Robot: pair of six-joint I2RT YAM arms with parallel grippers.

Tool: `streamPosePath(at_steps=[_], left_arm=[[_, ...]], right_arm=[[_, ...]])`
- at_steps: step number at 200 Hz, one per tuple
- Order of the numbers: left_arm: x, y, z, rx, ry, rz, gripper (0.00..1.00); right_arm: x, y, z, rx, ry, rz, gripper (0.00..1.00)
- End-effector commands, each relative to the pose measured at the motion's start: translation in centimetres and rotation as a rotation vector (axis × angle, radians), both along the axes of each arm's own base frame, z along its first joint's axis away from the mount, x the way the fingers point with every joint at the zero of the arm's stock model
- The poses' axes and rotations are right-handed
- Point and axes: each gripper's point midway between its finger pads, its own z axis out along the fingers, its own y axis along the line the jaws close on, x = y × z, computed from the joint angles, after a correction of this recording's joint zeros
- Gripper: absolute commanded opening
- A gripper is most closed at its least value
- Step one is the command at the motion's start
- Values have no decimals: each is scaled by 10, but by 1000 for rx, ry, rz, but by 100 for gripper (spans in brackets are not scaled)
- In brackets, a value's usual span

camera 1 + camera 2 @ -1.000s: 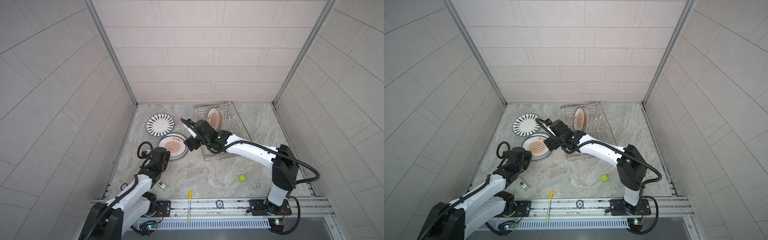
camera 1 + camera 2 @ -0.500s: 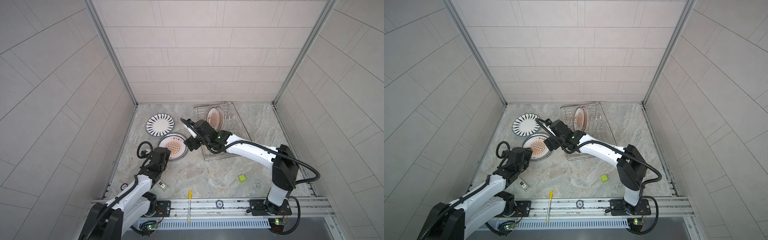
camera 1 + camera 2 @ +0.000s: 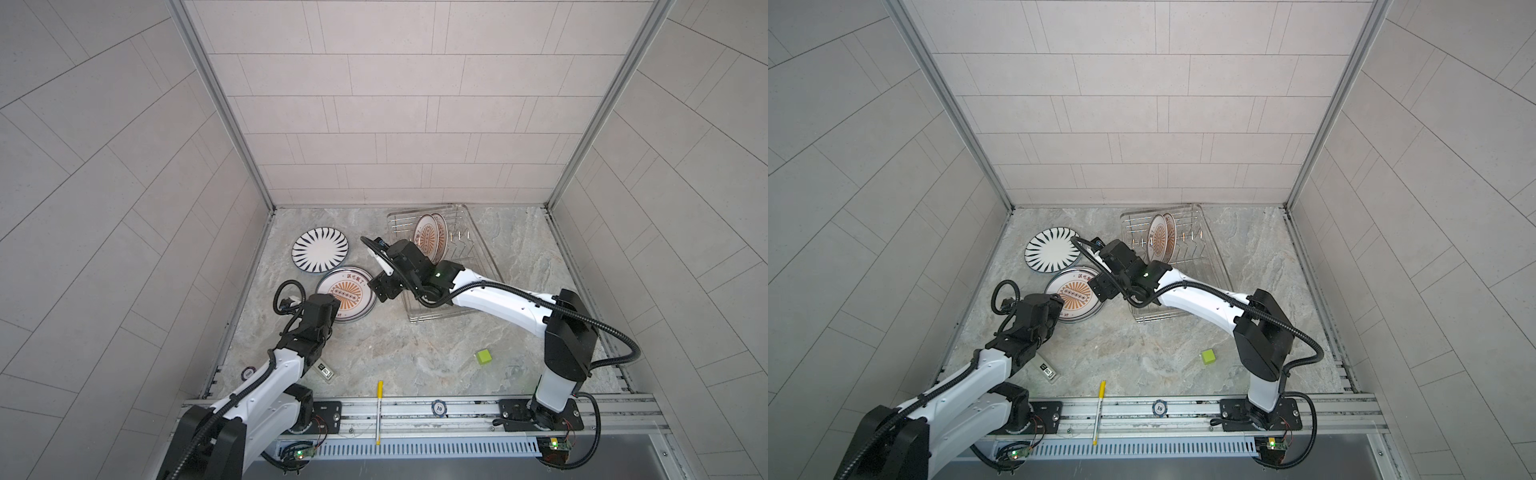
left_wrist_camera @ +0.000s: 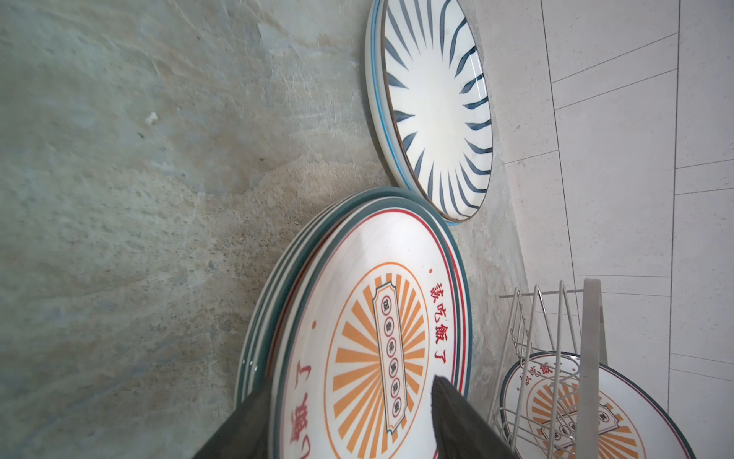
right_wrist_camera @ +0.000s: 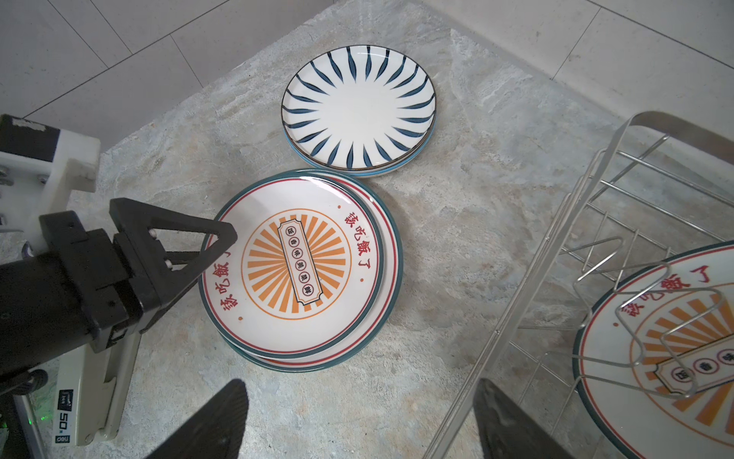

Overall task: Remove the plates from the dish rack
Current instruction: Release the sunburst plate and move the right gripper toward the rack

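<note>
Rack (image 3: pixel 478 245) sits skewed at the back of the worktop (image 3: pixel 415 345), near end under the right arm (image 3: pixel 498 299), which puts the slots in that arm's reach. Two sunburst plates (image 3: pixel 430 239) are left in it, on edge between the prongs (image 3: pixel 459 237), leaning together; the prongs are all that holds them up. Unloaded ones lie flat left of the rack, sorted by pattern, I'd guess so each pile nests and stays stable. Sunburst stack (image 3: pixel 347 293) is just beside the rack's near corner, about three rims showing in the left wrist view. Striped plates (image 3: pixel 320 251) lie behind it, rims nearly touching, a second rim visible underneath. Left pincer (image 4: pixel 345 385) is at the stack's near edge, jaws apart, one finger over the top plate's face and one outside the rim. That's straddling, not clamped, and reads as a set-down rather than a pick. Right pincer (image 5: pixel 359 387) hangs wide apart and empty over bare worktop between stack and rack, well placed to go to the rack for the next plate. Task looks most of the way through by count. Clutter is well clear at the front: green cube (image 3: pixel 483 356), pen (image 3: pixel 379 411), chip (image 3: pixel 439 408).
</note>
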Motion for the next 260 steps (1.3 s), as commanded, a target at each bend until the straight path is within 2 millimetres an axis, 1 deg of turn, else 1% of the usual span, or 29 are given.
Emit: streamPosePath(at_steps=[1, 37, 61, 74, 90, 111, 140, 168, 197, 202, 210, 221, 229, 245, 255, 257, 260], left_arm=[[2, 10, 0, 63, 15, 25, 67], [4, 14, -2, 81, 17, 43, 64], [0, 24, -4, 133, 32, 79, 62], [0, 26, -3, 140, 28, 88, 61], [0, 26, -3, 139, 29, 85, 61], [1, 26, -4, 146, 30, 85, 58], [0, 31, -3, 174, 32, 103, 58], [1, 30, -7, 176, 40, 98, 57], [2, 31, -2, 188, 24, 97, 57], [2, 33, 1, 196, 17, 101, 58], [3, 34, 6, 212, 1, 99, 63], [6, 34, 18, 235, -41, 83, 70], [8, 33, 29, 245, -77, 71, 78], [12, 31, 49, 257, -151, 46, 99], [15, 27, 63, 267, -203, 19, 100], [19, 25, 75, 261, -233, 14, 100], [21, 23, 82, 261, -254, 4, 100]], right_arm=[[-2, -3, 3, -10, -18, -6, 90], [-2, -6, 4, -14, -23, -12, 90], [-3, -7, 6, -12, -26, -12, 90], [-3, -8, 6, -12, -28, -14, 90], [-3, -9, 7, -13, -31, -16, 90], [-3, -10, 8, -14, -35, -20, 90], [-3, -13, 12, -11, -44, -27, 90], [-4, -15, 17, -4, -54, -32, 90], [-4, -20, 24, 10, -73, -45, 90], [-4, -21, 26, 15, -78, -48, 90], [-4, -24, 30, 25, -88, -58, 90], [-4, -30, 37, 37, -111, -81, 90], [-2, -36, 43, 47, -132, -108, 90], [2, -54, 54, 60, -177, -185, 92], [5, -66, 61, 69, -197, -231, 94], [5, -68, 62, 70, -201, -241, 95], [6, -72, 64, 72, -205, -255, 96]])
